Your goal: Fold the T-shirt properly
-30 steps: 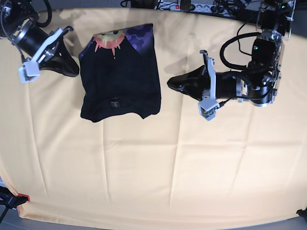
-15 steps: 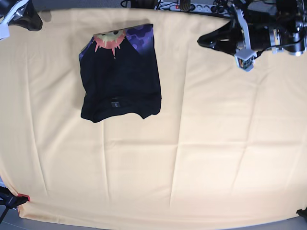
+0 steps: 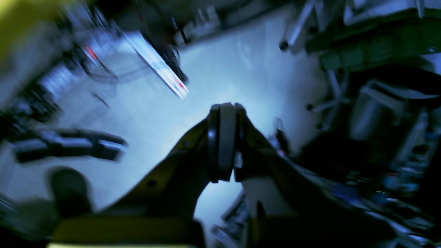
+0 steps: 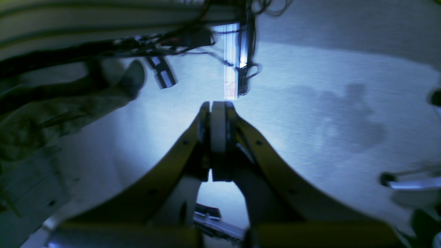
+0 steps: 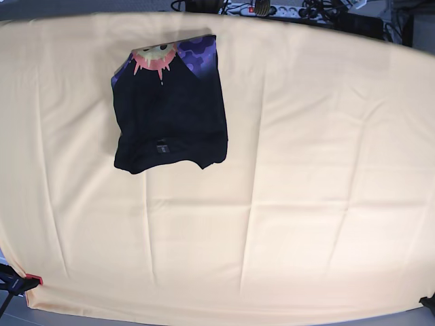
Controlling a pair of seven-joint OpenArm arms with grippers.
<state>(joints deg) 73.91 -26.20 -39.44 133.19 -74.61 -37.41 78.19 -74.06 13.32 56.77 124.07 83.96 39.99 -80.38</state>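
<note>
The black T-shirt [image 5: 170,109] lies folded into a compact rectangle at the back left of the table, with a strip of purple, yellow and pink-orange print along its far edge. Neither arm shows in the base view. In the left wrist view my left gripper [image 3: 223,143] is shut with nothing between its fingers, pointing at a pale floor away from the table. My right gripper [image 4: 217,129] is likewise shut and empty, facing floor and cables. Neither wrist view shows the T-shirt.
A pale yellow cloth [image 5: 306,190] covers the whole table, creased in a few lines. A power strip and cables [image 5: 272,9] lie beyond the far edge. A red-tipped clamp [image 5: 20,282] grips the cloth at the front left corner.
Both arms have pulled back off the table and out of the base view. The T-shirt has not moved.
</note>
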